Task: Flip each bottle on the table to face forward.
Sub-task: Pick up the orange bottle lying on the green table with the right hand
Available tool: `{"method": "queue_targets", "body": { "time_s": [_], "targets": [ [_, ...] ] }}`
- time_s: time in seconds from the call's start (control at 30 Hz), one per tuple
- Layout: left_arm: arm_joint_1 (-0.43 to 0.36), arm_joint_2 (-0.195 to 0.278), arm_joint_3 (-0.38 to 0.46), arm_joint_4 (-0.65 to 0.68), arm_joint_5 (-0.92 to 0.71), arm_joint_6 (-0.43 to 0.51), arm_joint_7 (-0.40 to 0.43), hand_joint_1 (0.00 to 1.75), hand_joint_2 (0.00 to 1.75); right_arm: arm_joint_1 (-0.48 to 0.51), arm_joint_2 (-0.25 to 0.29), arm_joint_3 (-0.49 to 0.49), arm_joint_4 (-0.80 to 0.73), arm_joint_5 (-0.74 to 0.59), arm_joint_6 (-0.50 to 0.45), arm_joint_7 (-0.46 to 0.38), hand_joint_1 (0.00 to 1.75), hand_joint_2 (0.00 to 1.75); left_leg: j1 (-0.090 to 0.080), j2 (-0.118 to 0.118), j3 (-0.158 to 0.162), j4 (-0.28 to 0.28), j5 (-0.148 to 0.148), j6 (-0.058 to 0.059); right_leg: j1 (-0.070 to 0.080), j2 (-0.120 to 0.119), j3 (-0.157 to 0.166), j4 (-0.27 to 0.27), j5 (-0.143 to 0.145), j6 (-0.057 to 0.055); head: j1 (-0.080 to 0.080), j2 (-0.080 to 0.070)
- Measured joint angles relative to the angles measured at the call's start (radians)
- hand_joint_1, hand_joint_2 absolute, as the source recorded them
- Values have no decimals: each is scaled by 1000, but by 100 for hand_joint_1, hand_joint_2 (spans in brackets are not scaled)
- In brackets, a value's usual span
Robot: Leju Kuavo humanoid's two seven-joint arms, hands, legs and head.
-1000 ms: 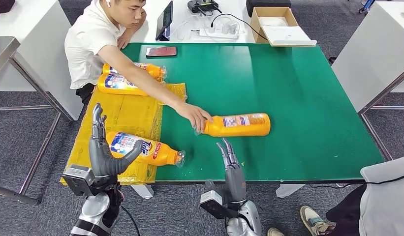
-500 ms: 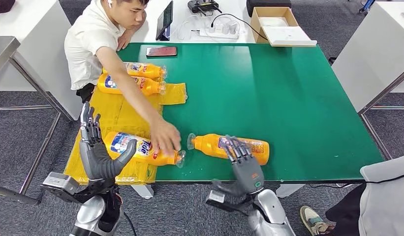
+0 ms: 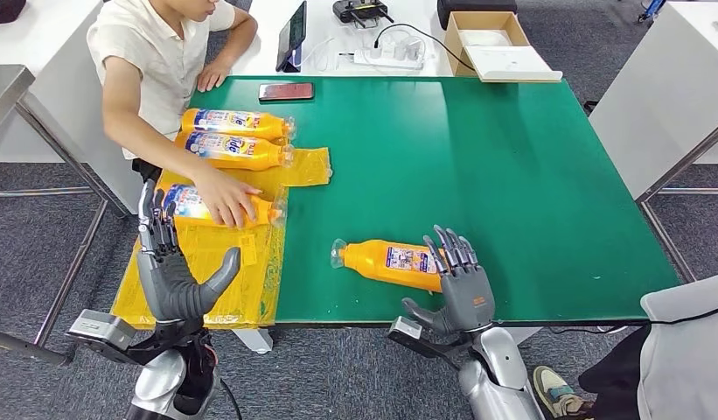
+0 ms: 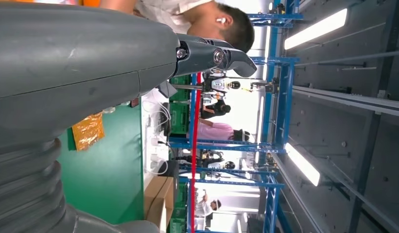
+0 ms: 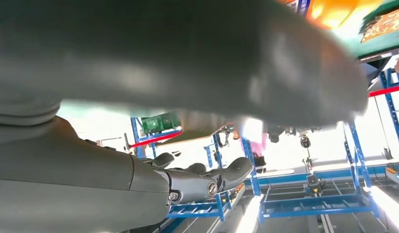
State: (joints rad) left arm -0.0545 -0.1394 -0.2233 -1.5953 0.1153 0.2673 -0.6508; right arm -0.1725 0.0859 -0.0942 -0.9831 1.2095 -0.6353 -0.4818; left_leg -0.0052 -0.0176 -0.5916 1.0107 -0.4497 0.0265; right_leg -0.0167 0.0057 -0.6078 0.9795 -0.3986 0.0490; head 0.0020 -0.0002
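Observation:
An orange bottle lies on its side near the front edge of the green table, cap pointing left and its small-print label up. My right hand lies with spread fingers over the bottle's base end, thumb just inside the table edge. In the right wrist view the bottle is an orange blur past the hand. My left hand is raised and open over the front of a yellow sheet, holding nothing. A person's hand presses a third bottle onto that sheet.
Two more orange bottles lie side by side at the sheet's far end. A phone lies at the table's back edge. Beyond it are a tablet, a power strip and a cardboard box.
The person carried the front-left bottle back along the yellow sheet. My right hand slid right to the bottle's base end. My left hand barely moved.

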Motion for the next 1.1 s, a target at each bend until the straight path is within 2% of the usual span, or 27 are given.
{"method": "queue_targets", "body": {
  "time_s": [0.2, 0.5, 0.8, 1.1],
  "targets": [
    [2, -1, -1, -4, 10, -11, 16, 0, 175, -10, -12, -6, 8, 98, 0, 110, 0, 175, 0, 0, 0, 0, 0, 0, 0, 0, 0, 0, 0, 0, 0, 0],
    [4, -1, -18, -4, -33, 15, 74, 0, 175, -70, -55, 8, 113, 133, 0, 298, 0, 175, 0, 0, 0, 0, 0, 0, 0, 0, 0, 0, 0, 0, 0, 0],
    [4, -1, -21, 3, -41, 22, 81, 0, 175, -92, -70, 21, 175, 127, 0, 311, 0, 175, 0, 0, -1, 0, 0, 0, 0, 0, 0, 0, 0, 0, 0, 0],
    [2, -1, -42, 0, -116, 120, 50, 0, 175, -162, -79, 70, 311, 25, 2, 277, 0, 175, 0, 1, 1, 0, 0, 0, 0, 0, 0, 0, 0, 0, 0, 0]
  ]
}}
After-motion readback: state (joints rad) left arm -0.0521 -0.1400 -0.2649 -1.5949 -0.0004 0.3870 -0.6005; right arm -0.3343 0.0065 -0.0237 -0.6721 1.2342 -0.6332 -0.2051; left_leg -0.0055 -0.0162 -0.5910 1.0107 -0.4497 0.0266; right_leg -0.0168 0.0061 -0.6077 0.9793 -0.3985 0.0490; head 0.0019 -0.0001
